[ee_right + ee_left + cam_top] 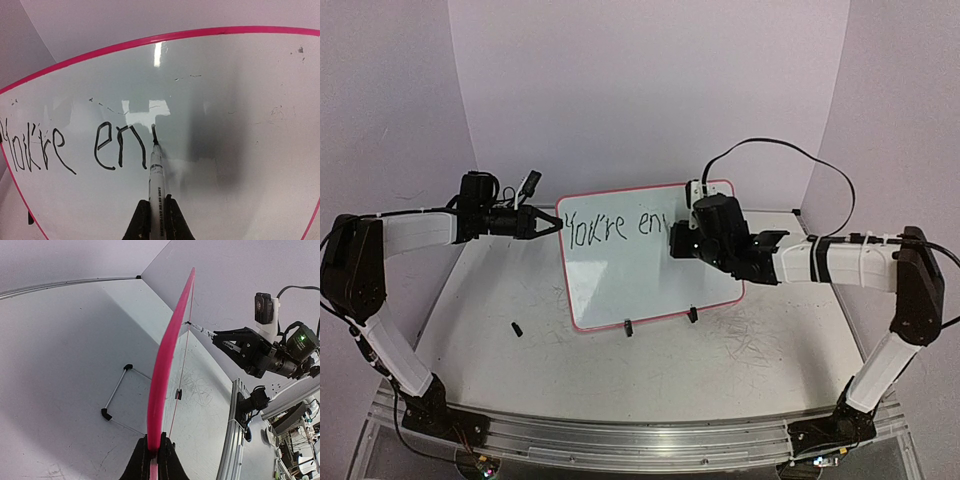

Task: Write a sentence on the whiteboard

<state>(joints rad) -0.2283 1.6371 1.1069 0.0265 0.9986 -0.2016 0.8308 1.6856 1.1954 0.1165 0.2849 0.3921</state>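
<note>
Two words are underway: the sentence (612,230) reads "You're en" on the whiteboard (650,275), which stands propped on the surface (520,365). Left pincer (155,452) clamps its rim; right pincer (156,207) grips the marker (155,172), tip touching. Next, finishing the letter after the "n" probably needs steady, light pressure.

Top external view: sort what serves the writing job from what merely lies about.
In use: small white whiteboard with pink rim; black handwritten text; white marker in right gripper; left gripper clamping the board's edge.
Lying about: small black piece on the tabletop.
</note>
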